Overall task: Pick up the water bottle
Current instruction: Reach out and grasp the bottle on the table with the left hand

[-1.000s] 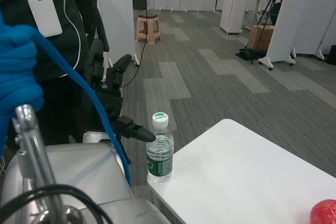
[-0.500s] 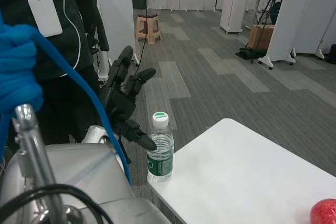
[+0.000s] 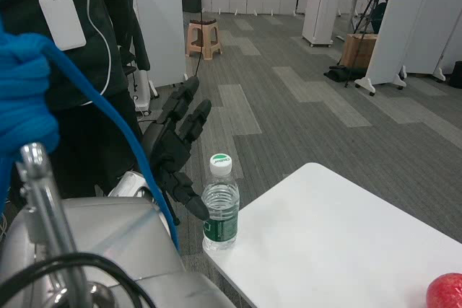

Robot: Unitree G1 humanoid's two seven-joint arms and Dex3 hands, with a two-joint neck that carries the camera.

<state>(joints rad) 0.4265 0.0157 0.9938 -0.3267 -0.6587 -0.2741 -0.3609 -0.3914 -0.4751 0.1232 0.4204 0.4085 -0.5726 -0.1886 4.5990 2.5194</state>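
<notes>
Far left I see a person [image 3: 79, 55] in dark clothes w/ a white badge, blue cable [image 3: 108, 124] running down in front. My left hand [image 3: 175, 151] is up beside the water bottle [image 3: 219, 205], fingers spread, holding nothing; lower finger reaches the bottle's side, can't tell if touching. Bottle: clear ribbed plastic, white cap, green label, upright at near left corner of the smooth white table [image 3: 339, 243]. Red round obj [image 3: 445, 292] at bottom right. Right hand not in shot
</notes>
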